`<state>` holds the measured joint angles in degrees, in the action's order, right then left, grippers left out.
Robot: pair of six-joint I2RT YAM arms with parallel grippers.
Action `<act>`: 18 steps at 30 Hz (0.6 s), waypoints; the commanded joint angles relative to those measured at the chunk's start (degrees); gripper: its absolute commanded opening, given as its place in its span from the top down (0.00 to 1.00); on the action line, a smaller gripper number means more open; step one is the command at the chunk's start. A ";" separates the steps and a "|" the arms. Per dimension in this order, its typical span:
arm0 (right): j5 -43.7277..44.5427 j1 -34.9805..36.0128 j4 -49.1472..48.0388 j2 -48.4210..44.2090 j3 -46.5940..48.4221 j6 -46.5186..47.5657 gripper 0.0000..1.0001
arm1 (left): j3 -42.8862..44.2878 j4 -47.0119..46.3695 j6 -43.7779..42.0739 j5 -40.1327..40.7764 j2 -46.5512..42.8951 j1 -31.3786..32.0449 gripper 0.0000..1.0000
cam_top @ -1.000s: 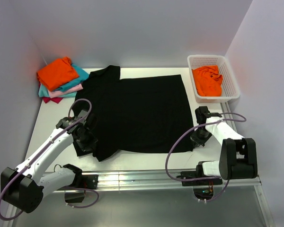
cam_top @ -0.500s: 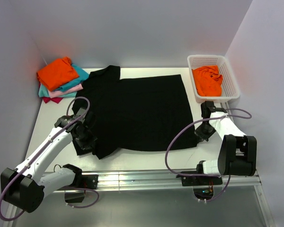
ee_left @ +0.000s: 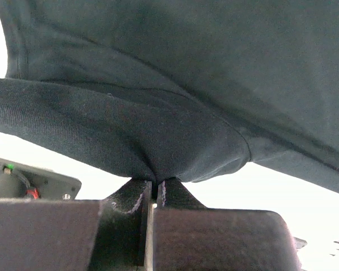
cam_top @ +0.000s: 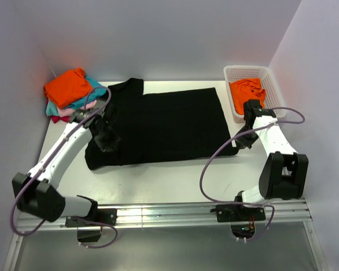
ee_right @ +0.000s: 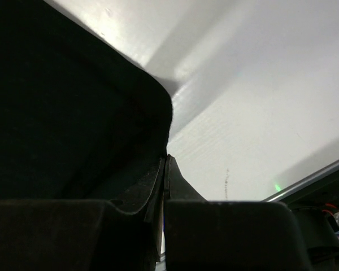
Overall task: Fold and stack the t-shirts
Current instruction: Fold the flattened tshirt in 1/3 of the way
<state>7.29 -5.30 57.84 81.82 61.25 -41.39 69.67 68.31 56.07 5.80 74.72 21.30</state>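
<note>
A large black t-shirt (cam_top: 164,124) lies spread on the white table, its near part folded over toward the back. My left gripper (cam_top: 107,140) is shut on the shirt's near left edge; the left wrist view shows the black cloth (ee_left: 158,113) pinched between the jaws (ee_left: 154,189). My right gripper (cam_top: 241,141) is shut on the near right corner; the right wrist view shows the black cloth (ee_right: 73,113) held at the jaw tips (ee_right: 165,164). A pile of folded shirts, orange (cam_top: 68,86) on top of teal, pink and magenta, sits at the back left.
A white lattice basket (cam_top: 274,90) at the back right holds a crumpled orange shirt (cam_top: 247,93). Grey walls close the back and both sides. A metal rail (cam_top: 175,212) runs along the near table edge (cam_top: 158,186).
Both grippers have moved away from the near edge toward the back, carrying the black shirt's near hem with them. The shirt now lies shorter front to back.
</note>
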 commanded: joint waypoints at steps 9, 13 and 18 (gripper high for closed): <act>-1.31 -0.50 1.22 17.22 20.55 0.34 1.00 | 16.19 -4.23 -13.44 -4.04 19.22 -9.16 1.00; -2.45 -0.32 0.43 25.39 27.85 -0.01 1.00 | 21.63 -7.22 -15.38 -6.76 30.53 -12.59 1.00; -9.64 0.38 -0.01 40.32 46.11 1.57 0.80 | 39.38 -6.35 -15.91 -6.16 46.44 -16.02 0.82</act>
<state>1.15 -5.23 60.05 116.95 97.43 -41.19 99.59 63.57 42.13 -0.12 115.31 7.11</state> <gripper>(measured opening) 0.087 0.129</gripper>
